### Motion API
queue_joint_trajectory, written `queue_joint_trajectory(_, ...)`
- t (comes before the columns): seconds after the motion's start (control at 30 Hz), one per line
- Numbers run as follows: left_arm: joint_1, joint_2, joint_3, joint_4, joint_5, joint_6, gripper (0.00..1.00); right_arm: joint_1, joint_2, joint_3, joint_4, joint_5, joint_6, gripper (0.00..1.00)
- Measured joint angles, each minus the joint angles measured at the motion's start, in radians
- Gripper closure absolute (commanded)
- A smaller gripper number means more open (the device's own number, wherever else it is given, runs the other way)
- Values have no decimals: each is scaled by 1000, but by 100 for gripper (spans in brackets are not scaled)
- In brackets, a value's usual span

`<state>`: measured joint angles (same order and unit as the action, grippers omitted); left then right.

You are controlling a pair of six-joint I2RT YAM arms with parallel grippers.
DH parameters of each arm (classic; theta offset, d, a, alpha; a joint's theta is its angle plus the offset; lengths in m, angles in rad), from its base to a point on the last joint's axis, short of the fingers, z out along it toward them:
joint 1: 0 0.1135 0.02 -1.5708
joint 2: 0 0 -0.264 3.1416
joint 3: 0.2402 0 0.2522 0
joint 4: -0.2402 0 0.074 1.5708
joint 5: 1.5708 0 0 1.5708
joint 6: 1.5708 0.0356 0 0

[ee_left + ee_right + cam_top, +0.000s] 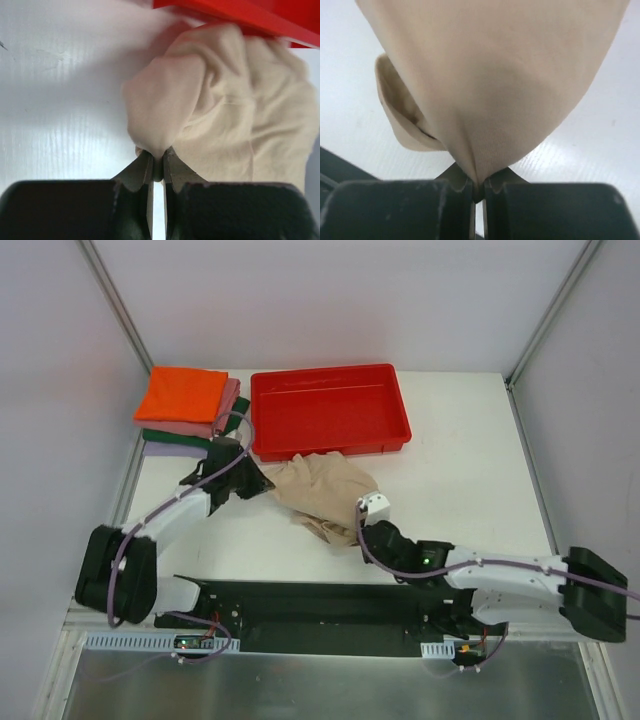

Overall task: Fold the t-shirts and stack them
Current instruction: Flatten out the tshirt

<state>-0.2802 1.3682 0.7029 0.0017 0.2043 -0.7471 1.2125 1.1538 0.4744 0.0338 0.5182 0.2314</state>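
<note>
Okay, stack, far left at the back: folded orange t-shirt (182, 393) on top, pink t-shirt (190, 427) under it, dark green t-shirt (160, 436) below that, lavender t-shirt (172, 450) at the bottom. The pile sits on the white table (460, 480), just beside the red tray's left wall.
My left pincer (262, 483) (157, 160): pressed together on a bunched left edge of the beige t-shirt (320, 490) (225, 115). The left wrist view shows cloth caught right between the tips.
Red tray (330, 371) (240, 12): back centre of the table, sitting flat. Its near wall meets the beige t-shirt's far edge; touching or only overlapping in view, I cannot tell.
Beige t-shirt: crumpled, unfolded heap mid-table, just in front of the tray, between my two pincers, apart from the stack.
My right pincer (355, 530) (479, 182): pinching the beige t-shirt's (495, 75) near right edge. In the right wrist view the cloth fans up out of the closed tips, and a rolled hem or sleeve hangs to the left.
</note>
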Motion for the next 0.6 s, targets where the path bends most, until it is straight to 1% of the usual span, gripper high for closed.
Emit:
queue_joint_trajectory(0.13, -2, -235, -14, -68, -3, 0, 100, 1, -269, 28, -161, 31, -2, 99)
queue_joint_trajectory(0.2, -5, -385, -6, -100, -8, 0, 100, 2, -419, 71, -251, 60, -18, 99)
queue_joint_trajectory(0.33, -10, -634, 66, -162, -23, 4, 100, 3, -643, 194, -354, 97, -103, 99)
queue_joint_trajectory(0.43, -1, -743, 181, -211, -72, 24, 100, 0, -736, 345, -419, 114, -194, 99)
queue_joint_trajectory(0.5, 0, -788, 260, -238, -84, 35, 100, 0, -749, 453, -441, 103, -241, 99)
queue_joint_trajectory(0.6, 0, -823, 366, -265, -78, 50, 100, 0, -732, 608, -464, 43, -296, 99)
